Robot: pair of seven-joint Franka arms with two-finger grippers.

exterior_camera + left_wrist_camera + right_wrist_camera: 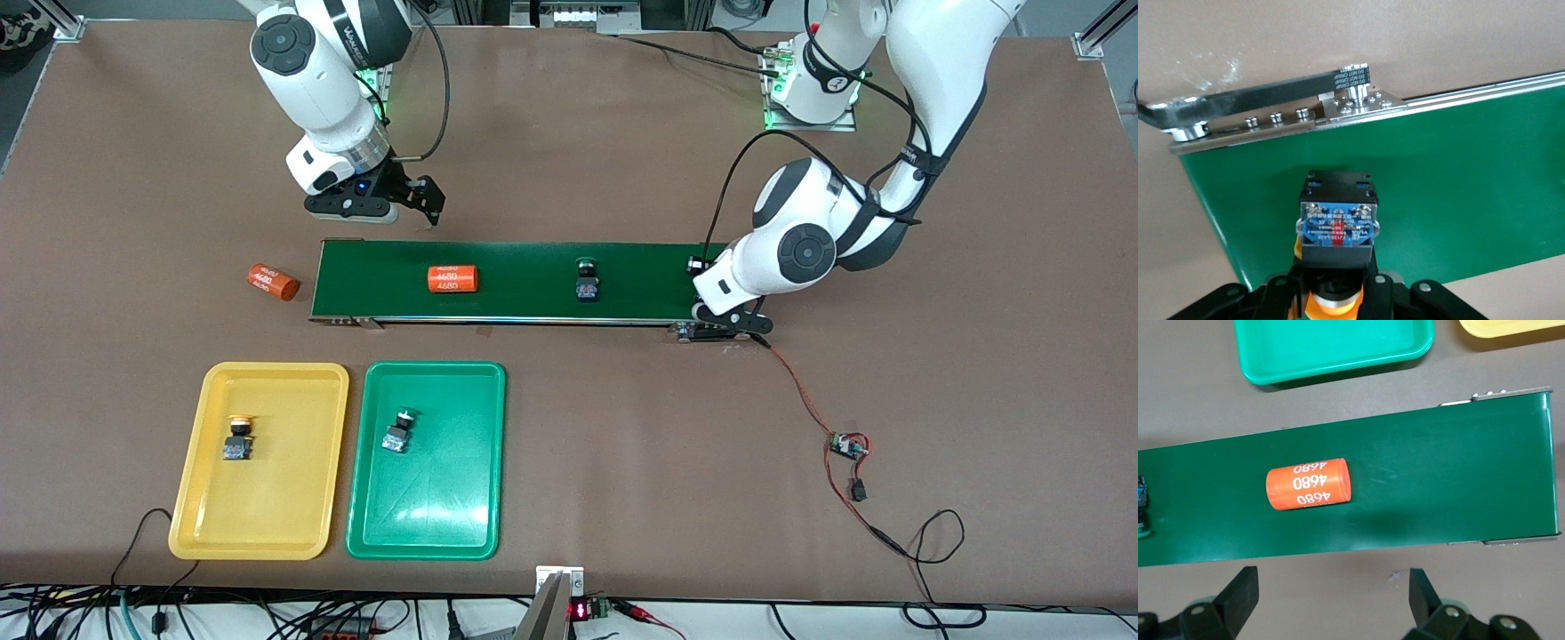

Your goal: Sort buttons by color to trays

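My left gripper (704,277) is low over the dark-green belt's end toward the left arm. It is shut on a yellow-orange-capped button (1338,217), whose black body shows in the front view (695,264). A green-capped button (587,280) lies mid-belt and shows in the right wrist view (1142,508). The yellow tray (293,498) holds a yellow-capped button (238,437). The green tray (444,507) holds a green-capped button (398,431). My right gripper (364,212) is open and empty over the bare table, beside the belt's other end (1331,603).
An orange cylinder with white print (453,278) lies on the conveyor belt (533,267). A second one (272,282) lies on the table off the belt's end toward the right arm. A red wire and small circuit board (849,444) lie toward the left arm's end.
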